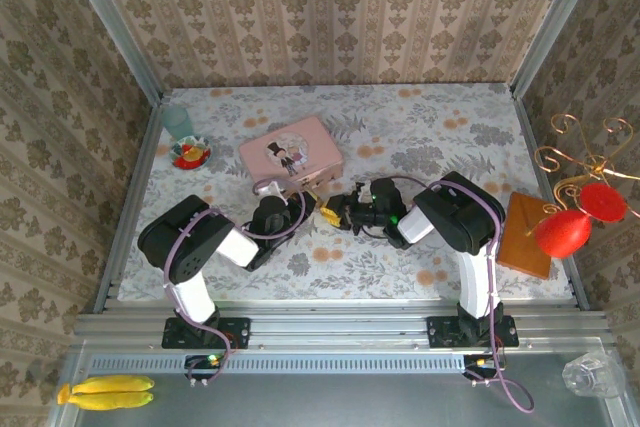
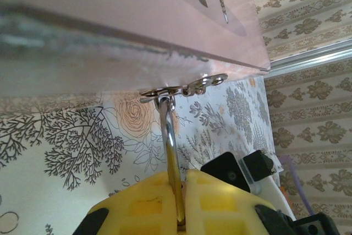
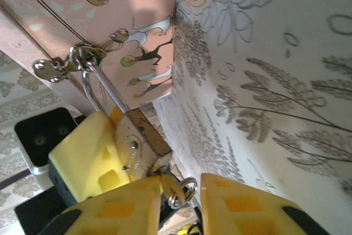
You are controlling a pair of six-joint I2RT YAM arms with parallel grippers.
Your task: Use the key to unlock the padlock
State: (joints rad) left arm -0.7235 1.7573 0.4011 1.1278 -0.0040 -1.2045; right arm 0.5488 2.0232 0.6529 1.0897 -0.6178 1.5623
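Here, the left claw (image 2: 177, 184) is pressed tight on the padlock (image 3: 144, 138), holding it steady so a key can turn in it. The right claw (image 3: 180, 184) is spread a little, with the key (image 3: 165, 181) in its gap, right at the bottom of the padlock; it does not look squeezed yet. The padlock hangs by its thin loop (image 2: 170, 136) from the latch (image 2: 181, 89) of the pink tin (image 1: 290, 152) on the counter (image 1: 440, 137). I count two claws, one padlock, one key, one tin.

The padlock (image 3: 144, 142) is dull brass with a shiny silvery shackle (image 3: 107, 89) (the pink tin (image 3: 44, 20) looks glossy).
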